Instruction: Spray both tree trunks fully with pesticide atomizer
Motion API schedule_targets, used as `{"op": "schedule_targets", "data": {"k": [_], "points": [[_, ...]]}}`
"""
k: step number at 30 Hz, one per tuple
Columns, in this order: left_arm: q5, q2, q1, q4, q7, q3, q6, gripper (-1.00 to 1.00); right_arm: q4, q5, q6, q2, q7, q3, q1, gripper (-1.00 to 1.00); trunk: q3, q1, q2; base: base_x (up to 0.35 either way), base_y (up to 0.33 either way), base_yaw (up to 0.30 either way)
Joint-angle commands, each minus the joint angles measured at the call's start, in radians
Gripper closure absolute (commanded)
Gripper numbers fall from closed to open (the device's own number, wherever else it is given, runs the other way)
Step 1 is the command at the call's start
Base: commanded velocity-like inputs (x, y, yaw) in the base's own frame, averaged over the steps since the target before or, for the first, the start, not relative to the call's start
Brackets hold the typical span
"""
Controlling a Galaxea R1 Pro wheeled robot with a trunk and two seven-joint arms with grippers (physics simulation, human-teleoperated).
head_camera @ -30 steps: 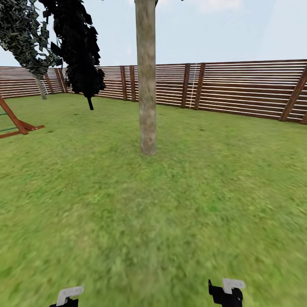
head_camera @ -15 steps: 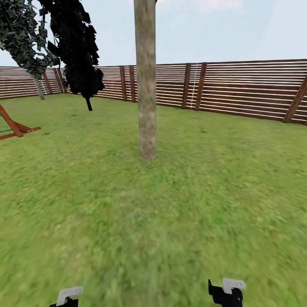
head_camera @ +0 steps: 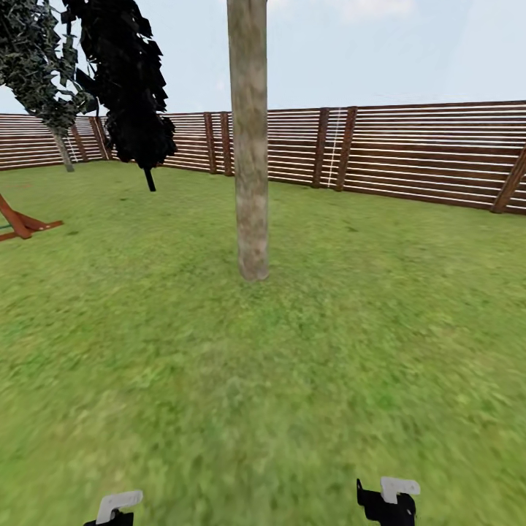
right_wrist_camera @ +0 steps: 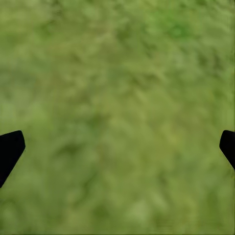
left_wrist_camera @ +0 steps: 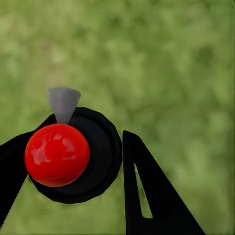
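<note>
One broad green lawn (head_camera: 365,329) fills the garden ahead, closed off at the back by a brown slatted fence (head_camera: 424,157) under a pale sky. Rising from the grass near the middle of the head view is a thick, pale mottled tree trunk (head_camera: 250,146), straight and upright, its crown cut off above. To its left, nearer the fence, hangs a black cone-shaped tree (head_camera: 128,80) on a thin stem, and beside that a thin-trunked tree with dark jagged foliage (head_camera: 36,58). At the far left edge, part of a reddish wooden frame (head_camera: 22,223) rests on the grass.

The pesticide atomizer (left_wrist_camera: 58,154) sits in the left gripper (left_wrist_camera: 73,161), seen end-on in the left wrist view: a red round top over a dark body with a small grey nozzle, the black fingers (left_wrist_camera: 147,186) closed against its sides above the grass. The right gripper (right_wrist_camera: 117,147) holds nothing; its fingers (right_wrist_camera: 10,149) are spread wide apart over bare grass.
</note>
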Motion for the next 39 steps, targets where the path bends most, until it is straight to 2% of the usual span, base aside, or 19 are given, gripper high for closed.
{"op": "schedule_targets", "data": {"k": [1, 39], "points": [[-0.008, 0.0, 0.0, 0.001, -0.004, 0.009, -0.003, 1.0, 0.001, 0.011, -0.003, 0.0, -0.004, -0.006, -0.001, -1.0, -0.001, 0.0, 0.0, 0.338, 0.0, 0.0], [-0.008, 0.0, 0.0, -0.001, -0.004, 0.009, -0.003, 1.0, 0.001, 0.011, -0.003, 0.0, -0.004, -0.006, -0.001, -1.0, -0.001, 0.0, 0.0, 0.338, 0.0, 0.0]]}}
